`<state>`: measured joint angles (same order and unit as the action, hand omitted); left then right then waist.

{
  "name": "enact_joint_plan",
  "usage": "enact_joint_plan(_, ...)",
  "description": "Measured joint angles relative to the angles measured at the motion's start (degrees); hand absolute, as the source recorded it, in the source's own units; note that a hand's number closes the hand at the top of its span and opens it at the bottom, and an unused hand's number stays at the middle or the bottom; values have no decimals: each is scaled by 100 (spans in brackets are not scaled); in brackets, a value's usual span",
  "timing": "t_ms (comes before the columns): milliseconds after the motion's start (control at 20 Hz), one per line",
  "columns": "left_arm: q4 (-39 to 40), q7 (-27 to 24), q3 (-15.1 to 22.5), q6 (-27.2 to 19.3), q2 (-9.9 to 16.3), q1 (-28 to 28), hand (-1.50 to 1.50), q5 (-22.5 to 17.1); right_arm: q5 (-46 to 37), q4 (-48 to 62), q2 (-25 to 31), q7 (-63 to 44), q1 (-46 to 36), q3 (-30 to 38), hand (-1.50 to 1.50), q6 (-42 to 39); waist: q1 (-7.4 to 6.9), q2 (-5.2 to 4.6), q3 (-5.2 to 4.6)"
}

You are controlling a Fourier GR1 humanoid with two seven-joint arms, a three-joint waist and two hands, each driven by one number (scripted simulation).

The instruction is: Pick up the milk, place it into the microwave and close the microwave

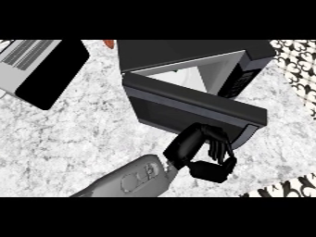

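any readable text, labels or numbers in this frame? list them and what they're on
None can be read.
Microwave control panel: pale marks, too blurred to read.
Grey and black appliance at upper left: stripes only, no lettering.
Microwave door, counter, left hand: no text.

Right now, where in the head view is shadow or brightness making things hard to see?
Head view: the microwave interior glows bright white, so its contents are unreadable; the left hand is black against the dark microwave door, blurring their outlines; the counter is evenly lit.
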<state>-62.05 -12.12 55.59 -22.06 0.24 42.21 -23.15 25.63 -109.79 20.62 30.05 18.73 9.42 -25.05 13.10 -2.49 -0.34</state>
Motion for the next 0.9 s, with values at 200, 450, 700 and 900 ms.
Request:
enact_joint_plan(200, 183, -86, -130, -123, -10, 373, 150, -326, 170, -157, 137, -111, -89, 51, -150, -73, 234, -37, 4)
enact_joint_plan(450, 445, -128, -260, -287, 9, 812, 150, -657, 373, -276, 294, -262, -171, 66, -150, -178, 488, -94, 14)
enact_joint_plan(700, 732, -186, -399, -404, 28, 1219, 150, -911, 563, -379, 461, -407, -267, 79, -150, -276, 699, -160, 20)
enact_joint_plan(900, 937, -246, -511, -472, 19, 1553, 150, -1085, 720, -440, 581, -504, -343, 105, -150, -339, 847, -200, 27)
